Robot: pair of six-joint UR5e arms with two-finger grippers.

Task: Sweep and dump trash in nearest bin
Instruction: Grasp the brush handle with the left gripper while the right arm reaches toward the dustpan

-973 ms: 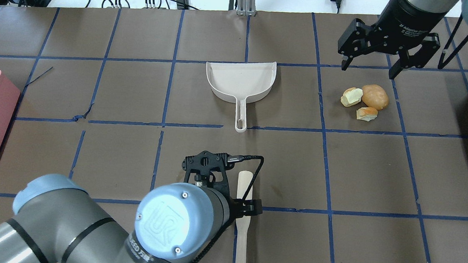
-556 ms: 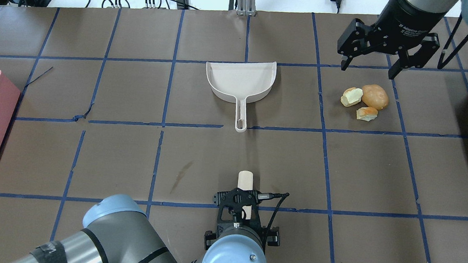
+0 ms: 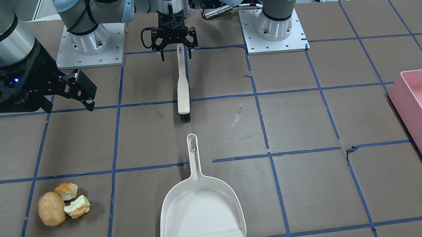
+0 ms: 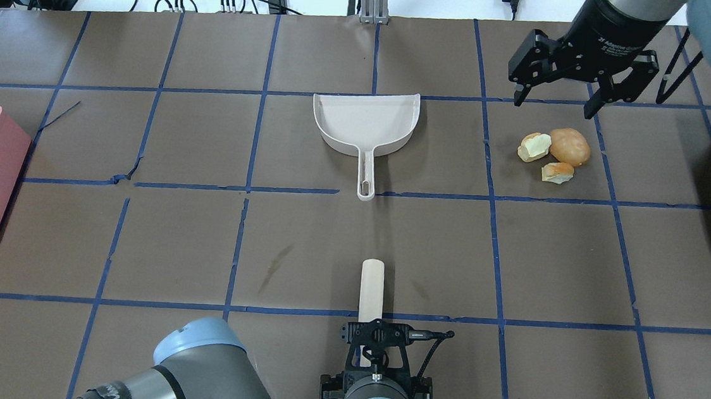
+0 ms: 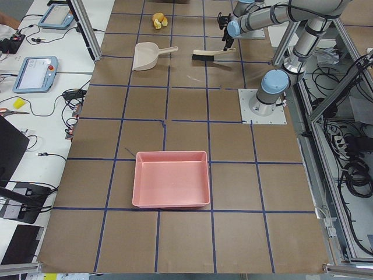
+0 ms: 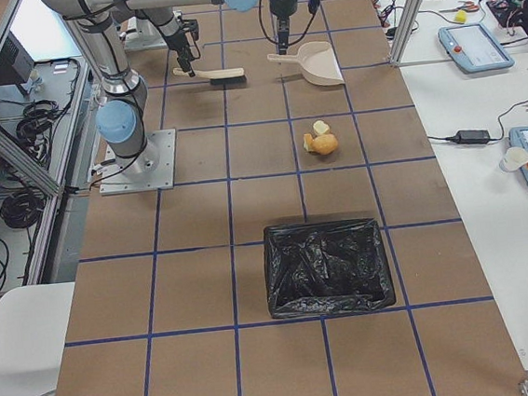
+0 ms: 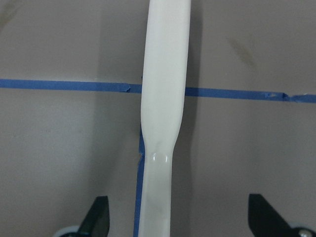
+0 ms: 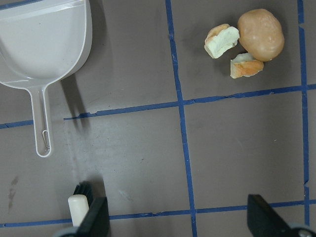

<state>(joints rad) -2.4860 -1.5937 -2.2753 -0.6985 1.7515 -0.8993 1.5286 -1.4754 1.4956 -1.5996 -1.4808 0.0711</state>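
The open left gripper (image 3: 176, 50) straddles the handle of the cream plastic black-bristled brush (image 3: 182, 88), seemingly just above it, and must lower and close; the three bready trash scraps (image 4: 554, 152) lie on the bench (image 4: 187, 243) near the open right gripper (image 4: 553, 107).

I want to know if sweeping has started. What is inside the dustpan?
Nothing: the dustpan is bare white inside, in the overhead and front views alike. Nothing covers it, so its whole floor shows. The three food scraps lie on the table beside it, apart.
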